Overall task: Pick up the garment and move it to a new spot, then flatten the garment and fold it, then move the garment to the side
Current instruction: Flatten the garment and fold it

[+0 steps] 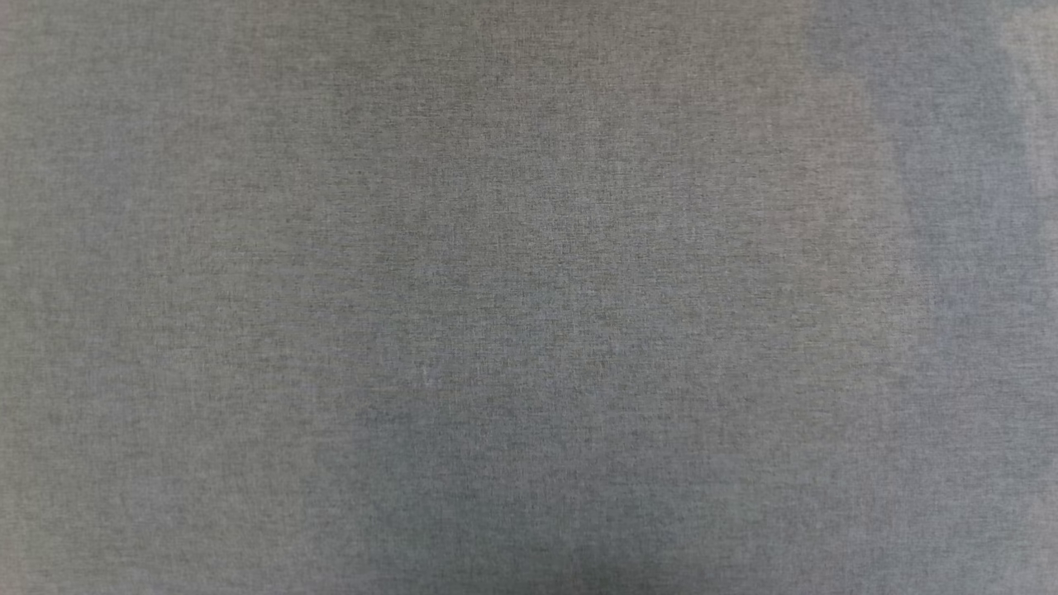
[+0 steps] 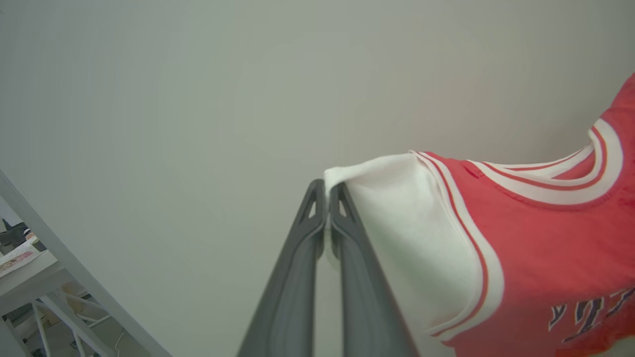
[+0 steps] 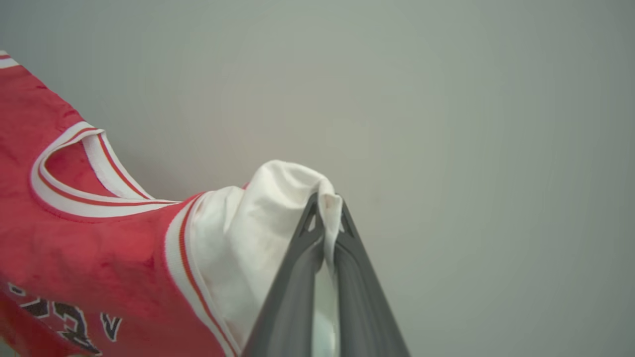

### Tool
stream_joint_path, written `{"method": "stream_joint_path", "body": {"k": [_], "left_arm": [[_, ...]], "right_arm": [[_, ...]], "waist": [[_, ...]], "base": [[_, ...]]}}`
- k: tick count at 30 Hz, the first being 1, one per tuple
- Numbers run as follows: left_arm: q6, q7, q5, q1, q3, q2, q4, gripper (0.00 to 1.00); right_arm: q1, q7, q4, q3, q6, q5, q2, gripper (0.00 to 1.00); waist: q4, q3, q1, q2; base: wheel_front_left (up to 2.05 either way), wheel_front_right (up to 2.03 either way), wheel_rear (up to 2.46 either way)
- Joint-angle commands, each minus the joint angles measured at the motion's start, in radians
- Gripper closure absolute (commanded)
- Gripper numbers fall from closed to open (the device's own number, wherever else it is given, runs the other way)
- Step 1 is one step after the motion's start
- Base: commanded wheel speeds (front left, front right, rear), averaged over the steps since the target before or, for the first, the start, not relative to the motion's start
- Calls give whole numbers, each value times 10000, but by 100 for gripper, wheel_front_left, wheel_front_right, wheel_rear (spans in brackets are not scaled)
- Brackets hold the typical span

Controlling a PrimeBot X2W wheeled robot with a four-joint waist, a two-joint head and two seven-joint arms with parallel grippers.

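Observation:
The garment (image 2: 536, 248) is a red jersey T-shirt with white short sleeves, striped trim and dark lettering. In the left wrist view my left gripper (image 2: 326, 191) is shut on the edge of one white sleeve, and the red body hangs to the right of the fingers. In the right wrist view my right gripper (image 3: 327, 203) is shut on a bunched bit of the other white sleeve, with the garment (image 3: 89, 253) spreading away to the left. The shirt is held up between both grippers against a plain pale background.
The head view looks down on a grey cloth-covered surface (image 1: 529, 297) with soft shadows. At the lower left of the left wrist view stand a pale slanted frame (image 2: 74, 277) and a cluttered table (image 2: 25, 258) behind it.

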Motion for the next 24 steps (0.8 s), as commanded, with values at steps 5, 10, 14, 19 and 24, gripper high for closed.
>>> {"method": "stream_joint_path", "body": {"k": [5,10,14,19,24], "left_arm": [[-29,-691,-485,1368,-276,126,302,100],[-31,-1473,-954,3138,-376,475,267,100],[213,-2316,-1509,5805,-399,896,-438,100],[905,-2633,-2146,8631,-435,1283,-1570,100],[1924,-2849,-2846,11635,-446,1737,-3104,100]], "right_arm": [[1027,-743,416,786,-9,553,238,100],[2436,-1576,539,1601,-9,1165,322,100],[4570,-2146,28,2558,-9,2040,24,100],[6347,-2386,-741,2966,-9,2616,-576,100],[8343,-2473,-1556,3258,-9,2808,-1147,100]], "waist": [[-32,-117,-1,0],[-18,-779,-1,0],[79,-1836,-1,0],[213,-2613,-1,0],[199,-3281,-1,0]], "base": [[0,0,0],[0,0,0],[0,0,0],[0,0,0],[0,0,0]]}}
